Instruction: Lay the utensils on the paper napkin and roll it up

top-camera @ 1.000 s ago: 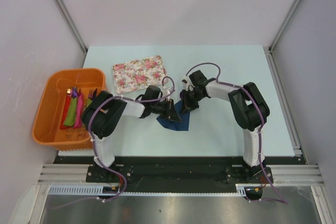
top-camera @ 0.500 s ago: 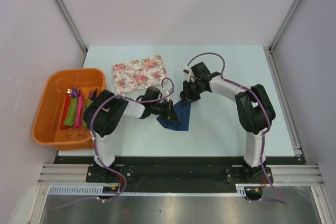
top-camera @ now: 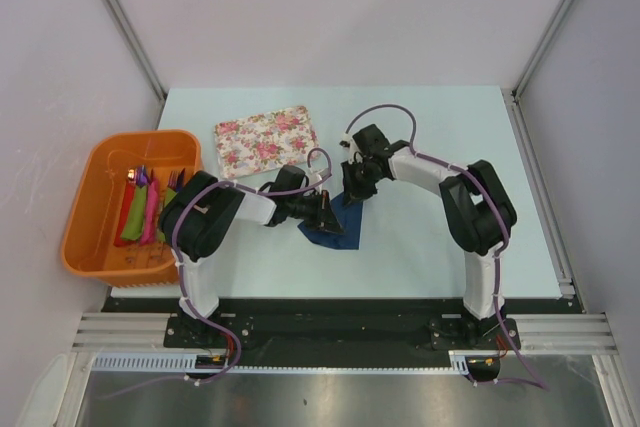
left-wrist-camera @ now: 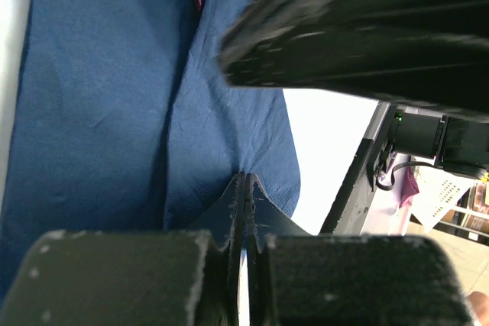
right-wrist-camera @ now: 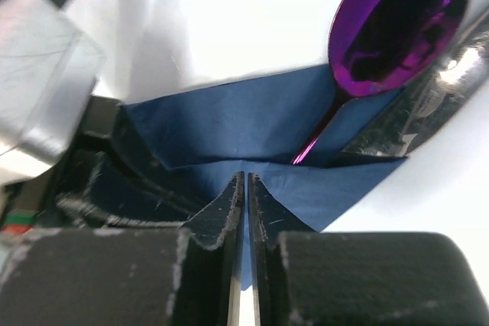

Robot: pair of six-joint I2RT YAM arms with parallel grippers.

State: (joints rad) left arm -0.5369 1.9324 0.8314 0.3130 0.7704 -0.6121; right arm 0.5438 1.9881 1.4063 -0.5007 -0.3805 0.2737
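My right gripper is shut on nothing and my left gripper pinches shut on a thin, creased fold of the matte navy paper napkin, which lies rumpled between them on the pale table. A glossy purple spoon and a shiny grey-silver piece poke out. Their handles are hidden under the fold.

A robotics lab cell: white panels in aluminium framing enclose a table bearing two bolted arms.

The napkin lies mid-table, tray behind-left, basket far left
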